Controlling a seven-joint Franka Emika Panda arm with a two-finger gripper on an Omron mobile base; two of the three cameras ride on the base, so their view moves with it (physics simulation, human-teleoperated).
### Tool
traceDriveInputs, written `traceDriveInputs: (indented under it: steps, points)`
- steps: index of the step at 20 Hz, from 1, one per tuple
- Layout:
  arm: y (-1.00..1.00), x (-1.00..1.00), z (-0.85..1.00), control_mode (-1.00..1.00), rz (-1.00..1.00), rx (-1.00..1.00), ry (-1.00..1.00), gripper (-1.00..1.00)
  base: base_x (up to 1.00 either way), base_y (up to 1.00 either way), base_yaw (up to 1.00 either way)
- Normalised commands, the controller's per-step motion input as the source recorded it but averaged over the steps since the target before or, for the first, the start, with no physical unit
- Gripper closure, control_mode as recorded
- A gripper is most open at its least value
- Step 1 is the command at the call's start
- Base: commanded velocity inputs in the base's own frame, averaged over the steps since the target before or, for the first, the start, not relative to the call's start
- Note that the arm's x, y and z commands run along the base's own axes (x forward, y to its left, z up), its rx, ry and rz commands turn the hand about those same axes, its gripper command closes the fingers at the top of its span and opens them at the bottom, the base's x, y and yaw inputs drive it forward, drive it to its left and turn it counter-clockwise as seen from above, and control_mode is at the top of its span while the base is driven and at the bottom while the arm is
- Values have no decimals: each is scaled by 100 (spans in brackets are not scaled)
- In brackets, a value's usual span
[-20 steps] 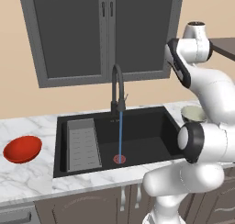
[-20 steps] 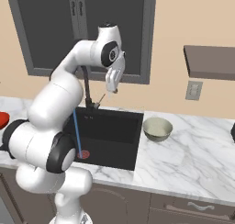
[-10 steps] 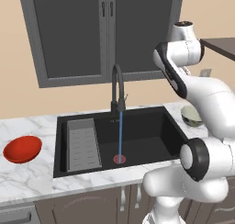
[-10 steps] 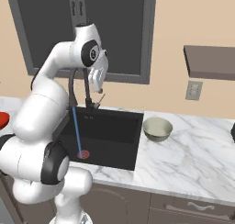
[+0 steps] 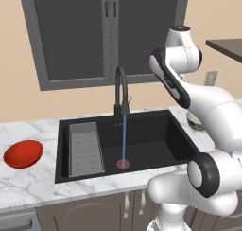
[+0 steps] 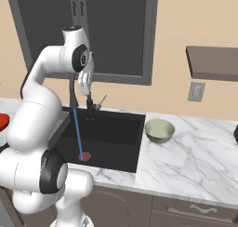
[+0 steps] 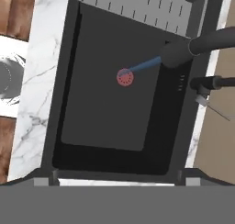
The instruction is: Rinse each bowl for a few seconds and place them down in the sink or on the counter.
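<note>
Gripper [image 6: 85, 83] hangs high over the sink [image 5: 156, 130] beside the arched tap [image 5: 121, 90], jaws wide apart and carrying nothing; the hand camera looks straight down into the black basin, where a thin blue stream of water [image 5: 124, 139] falls onto the red drain [image 5: 123, 164]; the grey ribbed tray [image 5: 86, 147] sits at the basin's left end. Your two bowls wait on the marble counter [image 6: 195, 151], one either side: the red bowl [image 5: 22, 153] well to the left of the sink, the grey-beige bowl [image 6: 159, 130] just beside its right edge. By the look of it, you are between steps, tap running and neither bowl yet in hand; the next move calls for swinging down to one bowl, likely the red one, closing on its rim, then carrying it under the stream.
</note>
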Motion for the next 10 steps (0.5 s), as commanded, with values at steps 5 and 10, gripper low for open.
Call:
traceDriveInputs:
  steps: [5,10]
  points:
    - [43,-2,0,-100,18,10,0,-100,0,0,0]
    - [44,-3,0,-100,18,5,0,-100,0,0,0]
